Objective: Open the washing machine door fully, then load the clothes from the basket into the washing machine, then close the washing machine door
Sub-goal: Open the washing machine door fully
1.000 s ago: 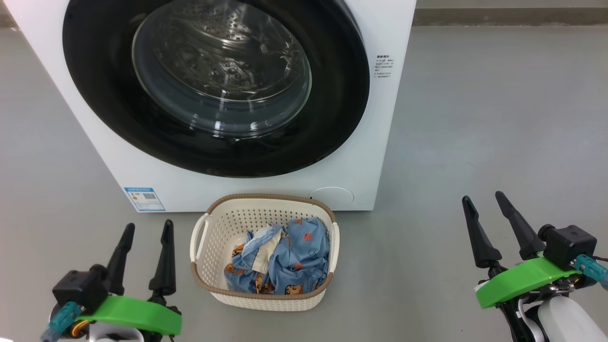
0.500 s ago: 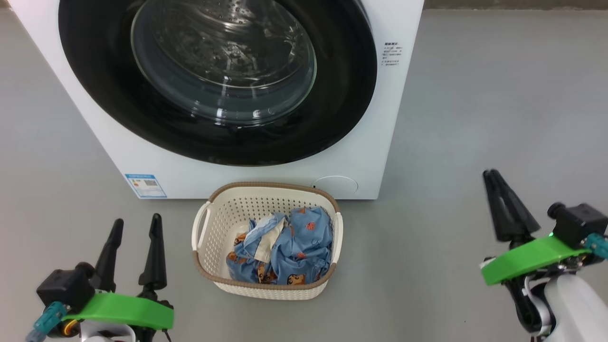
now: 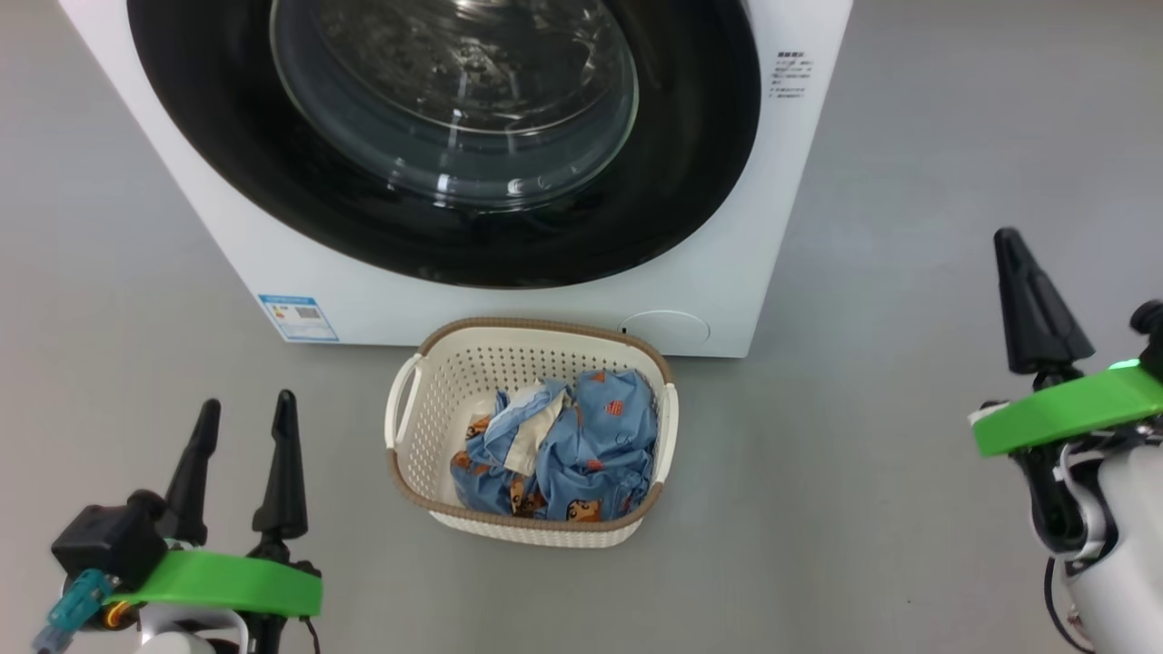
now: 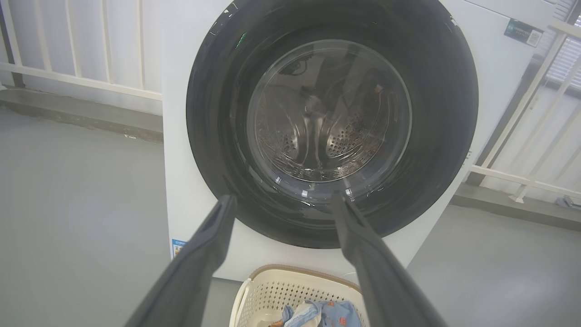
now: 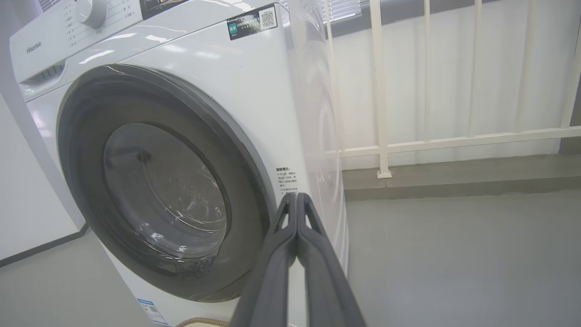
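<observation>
Right tool [image 3: 1008, 243]: a second ago its two fingers stood apart; now they are pressed together into one dark spike, with nothing between them.
Right arm: it has also come forward, more than the shift of the head camera accounts for. From its own wrist the right tool [image 5: 297, 196] points at the white front of the washing machine [image 3: 509, 309], just beside the right rim of the door.
Left tool [image 3: 248, 404]: fingers spread wide and empty, low at the left, well apart from the basket [image 3: 545, 325]. From its wrist the left tool [image 4: 283, 198] looks straight at the door glass.
Door [image 3: 273, 182]: shut flat against the machine, with nothing touching it.
Clothes [image 3: 581, 445]: blue bundle lying in the basket, untouched.
Basket: on the floor [image 3: 863, 272], close up against the foot of the machine, right under the door.
What it means: my guess is the closed fingers are meant as a single prong to get behind or press the door's right edge. The opening step is only being set up.
Left to do: the whole task.
Worth watching: the basket sits near the door's swing.
</observation>
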You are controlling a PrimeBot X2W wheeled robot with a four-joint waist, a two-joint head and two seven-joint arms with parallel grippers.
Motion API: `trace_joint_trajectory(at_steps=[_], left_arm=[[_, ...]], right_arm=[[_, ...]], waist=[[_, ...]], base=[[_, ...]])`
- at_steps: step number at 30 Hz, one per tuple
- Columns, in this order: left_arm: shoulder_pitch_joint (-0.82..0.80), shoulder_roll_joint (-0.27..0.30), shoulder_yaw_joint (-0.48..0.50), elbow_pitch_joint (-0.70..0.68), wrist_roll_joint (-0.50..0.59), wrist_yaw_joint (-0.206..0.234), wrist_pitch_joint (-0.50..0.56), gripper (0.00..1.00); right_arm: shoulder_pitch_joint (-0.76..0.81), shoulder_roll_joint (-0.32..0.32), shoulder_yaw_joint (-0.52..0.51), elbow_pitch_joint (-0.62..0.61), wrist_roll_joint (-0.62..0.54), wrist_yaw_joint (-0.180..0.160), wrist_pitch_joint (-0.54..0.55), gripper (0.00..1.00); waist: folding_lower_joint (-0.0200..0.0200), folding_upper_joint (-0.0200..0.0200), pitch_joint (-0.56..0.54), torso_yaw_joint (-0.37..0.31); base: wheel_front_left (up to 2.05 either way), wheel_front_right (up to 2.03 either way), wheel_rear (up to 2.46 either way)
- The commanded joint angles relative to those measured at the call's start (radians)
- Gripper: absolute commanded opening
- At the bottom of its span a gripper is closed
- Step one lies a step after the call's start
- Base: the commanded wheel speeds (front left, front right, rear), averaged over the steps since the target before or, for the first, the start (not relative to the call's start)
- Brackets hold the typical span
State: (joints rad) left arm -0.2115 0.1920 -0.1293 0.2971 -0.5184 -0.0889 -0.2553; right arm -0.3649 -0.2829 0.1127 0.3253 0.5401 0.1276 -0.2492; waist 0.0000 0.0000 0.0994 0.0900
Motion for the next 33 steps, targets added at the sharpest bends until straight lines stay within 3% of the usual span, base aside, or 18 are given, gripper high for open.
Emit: trace_joint_trajectory(at_steps=[1,20,33], left_arm=[[-0.047,0.018,0.036,-0.035,0.012,-0.006,-0.006,1.00],[-0.082,0.014,0.049,-0.068,0.044,-0.031,-0.006,1.00],[-0.119,0.000,0.066,-0.070,0.043,-0.040,-0.006,1.00]], right_arm=[[-0.038,-0.023,0.006,-0.022,0.025,0.003,0.000,0.00],[-0.264,-0.094,-0.024,-0.024,0.497,0.003,0.187,0.00],[-0.485,-0.135,-0.053,0.060,0.808,0.003,0.409,0.00]], waist=[[0.0000,0.0000,0.015,0.012],[0.0000,0.0000,0.111,0.082],[0.0000,0.0000,0.205,0.135]], base=[[0.00,0.00,0.00],[0.00,0.00,0.00],[0.00,0.00,0.00]])
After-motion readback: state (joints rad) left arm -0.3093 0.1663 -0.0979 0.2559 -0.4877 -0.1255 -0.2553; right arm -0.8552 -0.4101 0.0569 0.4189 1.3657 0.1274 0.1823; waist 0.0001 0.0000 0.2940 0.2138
